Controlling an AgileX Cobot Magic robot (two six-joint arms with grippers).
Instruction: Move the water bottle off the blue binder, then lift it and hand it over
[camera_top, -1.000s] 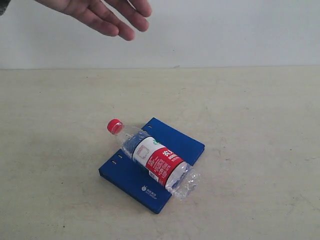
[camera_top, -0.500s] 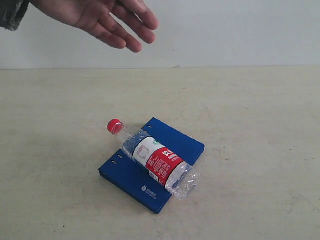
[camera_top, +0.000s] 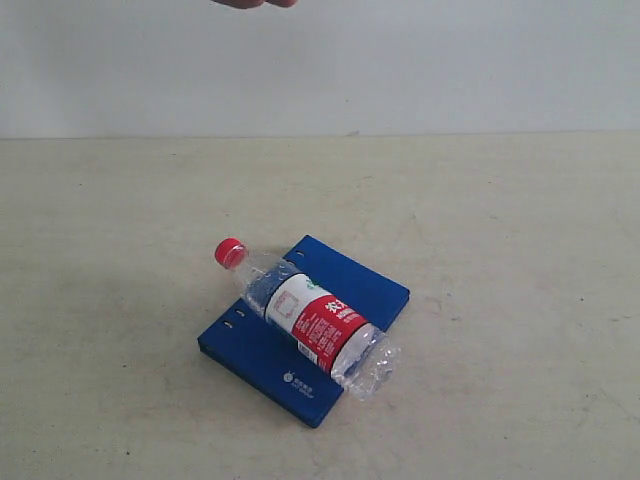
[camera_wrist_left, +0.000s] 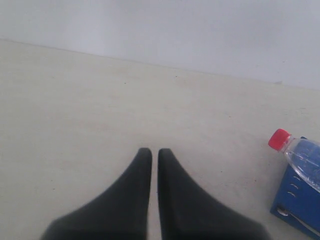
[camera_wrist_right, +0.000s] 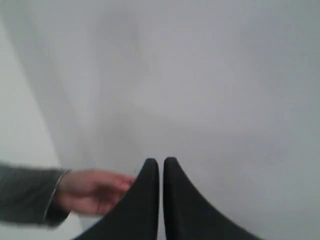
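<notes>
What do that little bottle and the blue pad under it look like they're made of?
The water bottle looks like thin clear plastic: see-through, crinkled and glinting at its base, with a glossy red cap and a printed label. The blue binder seems a stiff board with a matte plastic-like cover; small metal rivets show along one edge.

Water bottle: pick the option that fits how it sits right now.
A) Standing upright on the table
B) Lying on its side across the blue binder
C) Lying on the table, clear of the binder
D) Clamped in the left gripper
B: the water bottle lies on its side across the blue binder, with its red cap sticking out past one edge and its base past the opposite edge.
</notes>
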